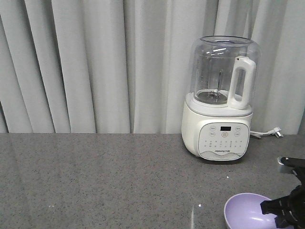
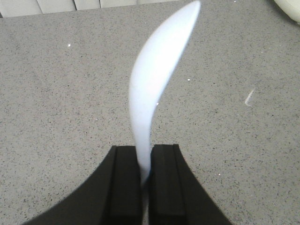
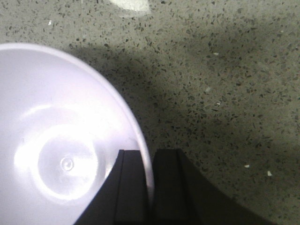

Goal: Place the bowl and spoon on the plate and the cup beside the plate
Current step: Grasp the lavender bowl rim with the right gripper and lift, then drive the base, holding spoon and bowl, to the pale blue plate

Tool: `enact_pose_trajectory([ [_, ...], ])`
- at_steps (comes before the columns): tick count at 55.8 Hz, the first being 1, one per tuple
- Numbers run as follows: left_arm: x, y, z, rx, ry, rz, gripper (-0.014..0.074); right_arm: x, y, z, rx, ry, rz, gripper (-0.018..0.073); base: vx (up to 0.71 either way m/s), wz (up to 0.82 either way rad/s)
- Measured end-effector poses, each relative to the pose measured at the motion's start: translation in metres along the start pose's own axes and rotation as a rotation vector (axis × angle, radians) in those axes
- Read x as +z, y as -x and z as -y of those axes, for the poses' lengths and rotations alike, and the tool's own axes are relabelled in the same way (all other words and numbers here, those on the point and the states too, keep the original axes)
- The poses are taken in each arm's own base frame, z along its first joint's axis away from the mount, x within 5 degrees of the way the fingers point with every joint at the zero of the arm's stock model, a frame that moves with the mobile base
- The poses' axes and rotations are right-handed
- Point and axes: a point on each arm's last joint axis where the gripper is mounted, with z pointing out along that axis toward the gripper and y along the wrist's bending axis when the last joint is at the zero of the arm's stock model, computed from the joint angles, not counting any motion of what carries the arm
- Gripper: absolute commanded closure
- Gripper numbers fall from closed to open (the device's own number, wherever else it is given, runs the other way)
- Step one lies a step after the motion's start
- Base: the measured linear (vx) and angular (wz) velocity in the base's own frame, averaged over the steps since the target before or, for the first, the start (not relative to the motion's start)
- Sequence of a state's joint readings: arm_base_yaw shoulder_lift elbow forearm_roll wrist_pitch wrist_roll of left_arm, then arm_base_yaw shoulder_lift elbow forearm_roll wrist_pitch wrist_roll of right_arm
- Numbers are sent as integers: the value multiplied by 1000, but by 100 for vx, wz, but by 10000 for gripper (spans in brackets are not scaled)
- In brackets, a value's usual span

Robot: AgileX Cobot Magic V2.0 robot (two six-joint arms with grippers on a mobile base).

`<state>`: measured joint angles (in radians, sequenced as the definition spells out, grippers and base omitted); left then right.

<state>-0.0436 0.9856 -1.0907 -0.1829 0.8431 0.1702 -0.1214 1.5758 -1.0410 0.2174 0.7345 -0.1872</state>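
On the grey speckled stone countertop (image 1: 95, 181), at the lower right corner of the front view, sits the small round lavender-purple plastic bowl (image 1: 245, 210), partly cut off by the frame edge. The black right gripper (image 1: 286, 210) is at its right side.

Right wrist view: the right gripper (image 3: 149, 187) is clamped on the rim of the bowl (image 3: 61, 140), with one finger inside the wall and the other outside. The bowl interior is bare and glossy, with a bright reflection at its base. Whether the bowl rests on the counter or is lifted off it cannot be determined.

Left wrist view: the left gripper (image 2: 146, 183) is closed on the handle of the small pale blue-white spoon (image 2: 154, 89). The spoon stands out from the fingers over bare countertop, its curved scoop end pointing away from the gripper. Its outline is blurred.

Background items: a white blender with a clear jug and white handle (image 1: 219, 100) stands at the rear right of the counter, control panel facing forward. Its cord and plug (image 1: 271, 133) lie just beside it on the right. Grey pleated curtains (image 1: 71, 62) hang behind the counter.
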Motion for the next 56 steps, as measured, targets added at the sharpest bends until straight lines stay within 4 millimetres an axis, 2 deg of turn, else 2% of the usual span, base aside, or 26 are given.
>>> enact_pose_trajectory([
  [4, 0, 0, 0, 0, 0, 0, 603, -10, 0, -1, -14, -4, 27, 569, 0, 0],
  [10, 0, 0, 0, 1, 0, 0, 603, -43, 0, -6, -63, -7, 134, 568, 0, 0],
  [15, -2, 1, 0, 12, 1, 20, 603, -84, -3, -14, -120, 0, 284, 568, 0, 0],
  [20, -14, 2, 3, 34, -8, 110, 603, -128, -11, -23, -205, 7, 459, 568, 0, 0],
  [25, -34, 0, 8, 56, -20, 247, 603, -173, -27, -34, -280, 19, 640, 568, 0, 0],
  [31, -57, -13, 12, 72, -20, 395, 603, -213, -53, -45, -339, 42, 823, 568, 0, 0],
  [40, -75, -51, 16, 82, -8, 489, 603, -234, -100, -55, -369, 92, 1034, 568, 0, 0],
  [45, -81, -68, 17, 83, 3, 538, 603, -233, -124, -57, -374, 117, 1123, 568, 0, 0],
  [50, -90, -81, 17, 81, 22, 621, 603, -232, -139, -57, -350, 129, 1205, 568, 0, 0],
  [56, -96, -87, 16, 76, 36, 686, 603, -228, -144, -53, -310, 122, 1247, 568, 0, 0],
])
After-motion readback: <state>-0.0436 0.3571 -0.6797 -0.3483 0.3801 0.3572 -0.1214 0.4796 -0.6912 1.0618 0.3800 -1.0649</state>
